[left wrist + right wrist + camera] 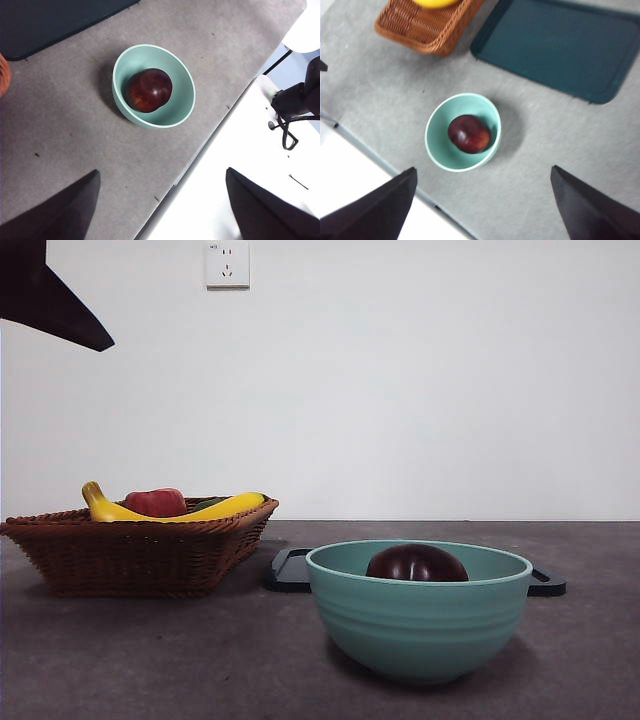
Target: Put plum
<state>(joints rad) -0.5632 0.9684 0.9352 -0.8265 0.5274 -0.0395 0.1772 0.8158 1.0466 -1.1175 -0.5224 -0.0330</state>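
- The left gripper [160, 210] hangs high above the counter [75, 130] with its jaws spread wide and nothing between them; from up there it looks down on the bowl, near the counter's front edge.
- The right gripper [482, 210] is just as wide open and just as empty, also raised well clear, with the bowl below it. Neither is close enough to touch anything, but only the left arm is still; the right one is moving.
- In the front view only a black tip [50, 300] shows at the upper corner; it belongs to the left arm.
- The plum [417, 564] sits inside the teal bowl [420, 625], resting on its floor and slightly off-centre, its dark glossy top just above the rim. The bowl's walls keep it from rolling, but the placing is still to come.
- Behind the bowl lies a dark tray [560, 45], flat on the counter and bare where visible.
- Off to the side, well apart, a wicker basket [140, 550] holds a banana [170, 510] and a red apple [155, 502].
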